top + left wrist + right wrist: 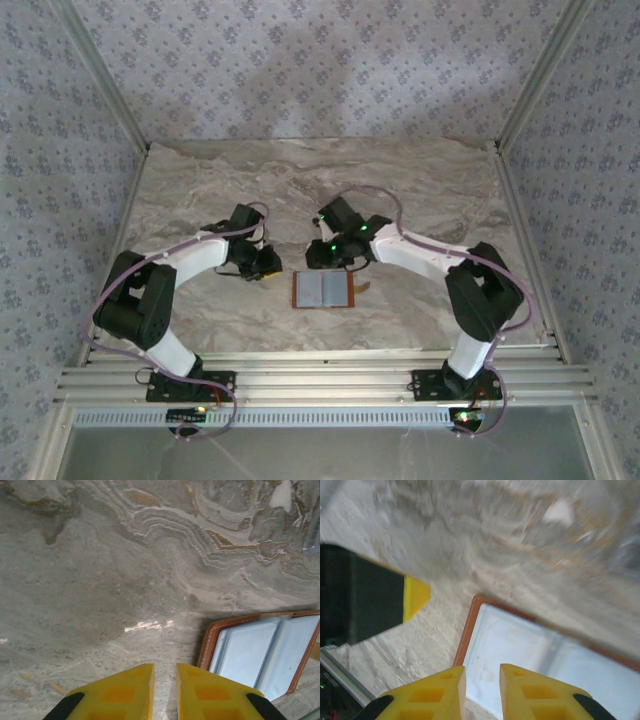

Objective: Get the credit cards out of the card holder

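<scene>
The bench was a broad slab with a marble look, grey-beige, swirled with pale and rust-coloured veins. In the left wrist view it showed a dull sheen.

The left arm and right arm each had white link shells between bulky black joints, with a thin pinkish cable looping along each.

The card holder lay open and flat on the bench, between the two hands and a little nearer the bases. It was a small rectangle of orange-brown leather with stitched, rounded corners. Its smooth grey-blue pockets sat on either side of a centre fold. The credit cards could not be told apart from that lining. A little snap tab stuck out from the holder's right edge.

Both arms were bent at the elbow and reached inward over the bench. The left hand hung just off the holder's upper left corner. Its blocky yellow fingers were parted by a narrow gap and gripped nothing. They were over bare bench beside the holder's edge. The right hand hovered above the holder's far edge. Its yellow fingers were likewise narrowly apart and empty, poised over the leather border and one pocket.
</scene>
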